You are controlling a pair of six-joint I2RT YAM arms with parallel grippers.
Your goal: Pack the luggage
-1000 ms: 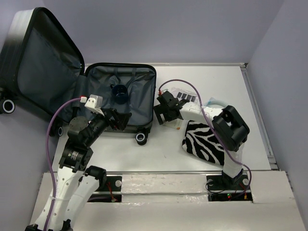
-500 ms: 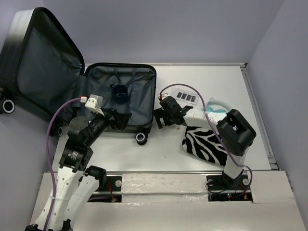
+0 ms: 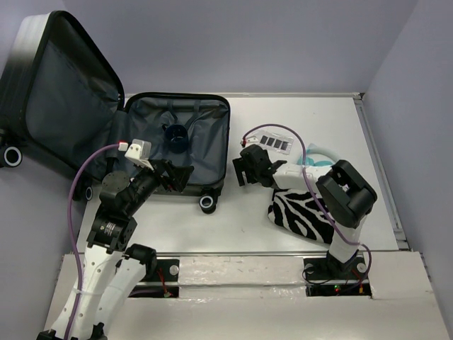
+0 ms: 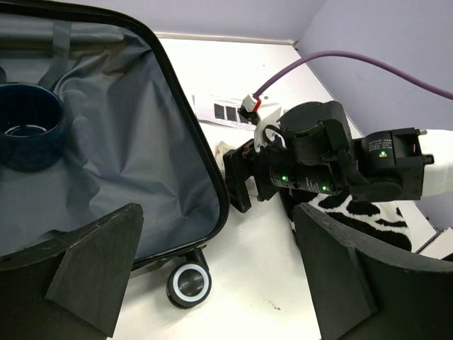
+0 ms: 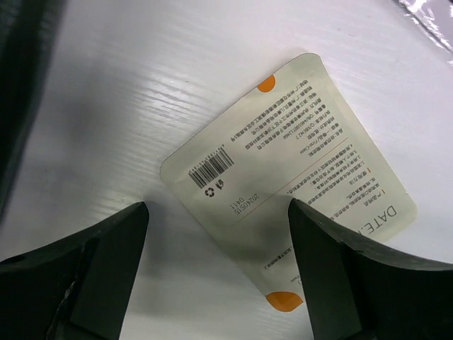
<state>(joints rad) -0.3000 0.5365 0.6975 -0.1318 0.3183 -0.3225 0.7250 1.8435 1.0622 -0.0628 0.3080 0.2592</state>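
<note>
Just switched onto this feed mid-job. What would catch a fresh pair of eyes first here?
The open suitcase on the left of the table dominates, its lid thrown back and a dark blue cup sitting on the grey lining. Just right of it, the right gripper hangs open over a flat cream packet with a barcode. A zebra-striped pouch lies further right.

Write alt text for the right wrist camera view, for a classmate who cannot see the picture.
A flat cream sachet printed with a barcode, small text and orange dots lies on the white table. It is seen from above between the two black fingers of the right gripper, which stand wide apart at the bottom of the view.
</note>
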